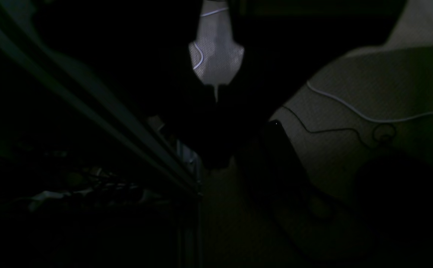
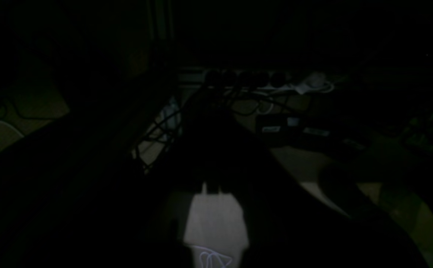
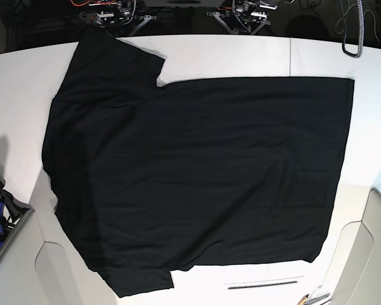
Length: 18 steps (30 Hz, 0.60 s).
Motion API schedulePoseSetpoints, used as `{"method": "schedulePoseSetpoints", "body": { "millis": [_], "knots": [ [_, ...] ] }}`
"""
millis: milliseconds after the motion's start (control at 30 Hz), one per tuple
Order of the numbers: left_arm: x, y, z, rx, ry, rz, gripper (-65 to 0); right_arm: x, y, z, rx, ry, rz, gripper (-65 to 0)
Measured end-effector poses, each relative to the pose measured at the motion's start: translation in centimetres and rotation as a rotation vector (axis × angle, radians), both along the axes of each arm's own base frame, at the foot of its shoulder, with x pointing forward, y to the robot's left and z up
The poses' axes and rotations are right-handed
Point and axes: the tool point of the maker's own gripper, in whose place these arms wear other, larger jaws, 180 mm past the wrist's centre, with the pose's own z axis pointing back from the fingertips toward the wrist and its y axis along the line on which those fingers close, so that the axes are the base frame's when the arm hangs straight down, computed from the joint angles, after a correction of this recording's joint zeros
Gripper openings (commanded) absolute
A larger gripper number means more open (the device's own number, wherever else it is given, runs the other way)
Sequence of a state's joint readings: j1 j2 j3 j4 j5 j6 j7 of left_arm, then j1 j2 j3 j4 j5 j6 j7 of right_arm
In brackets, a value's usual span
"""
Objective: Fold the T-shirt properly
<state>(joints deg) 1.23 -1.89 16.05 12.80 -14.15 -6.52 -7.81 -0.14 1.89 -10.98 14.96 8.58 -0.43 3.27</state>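
Base view shows the T-shirt [image 3: 197, 178] flat on the white table [image 3: 241, 54], long axis left to right, collar end leftward; both grippers are closed, the right one at its top-left corner and the left one clear of it, so the right arm reads as nearer.

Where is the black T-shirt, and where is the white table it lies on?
T-shirt [image 3: 197, 171], base view, middle of the spread-out body.
Table [image 3: 228, 54], base view, bare white top beyond the shirt.
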Motion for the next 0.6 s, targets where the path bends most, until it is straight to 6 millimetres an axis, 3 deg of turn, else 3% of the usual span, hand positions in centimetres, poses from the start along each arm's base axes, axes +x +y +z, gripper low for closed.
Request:
{"method": "schedulePoseSetpoints", "body": {
  "millis": [600],
  "knots": [
    [0.44,-0.07,0.09,-0.001,-0.012,-0.001,-65.0,0.04,0.01,0.01,0.0,-0.001,0.0,-65.0]
  ]
}}
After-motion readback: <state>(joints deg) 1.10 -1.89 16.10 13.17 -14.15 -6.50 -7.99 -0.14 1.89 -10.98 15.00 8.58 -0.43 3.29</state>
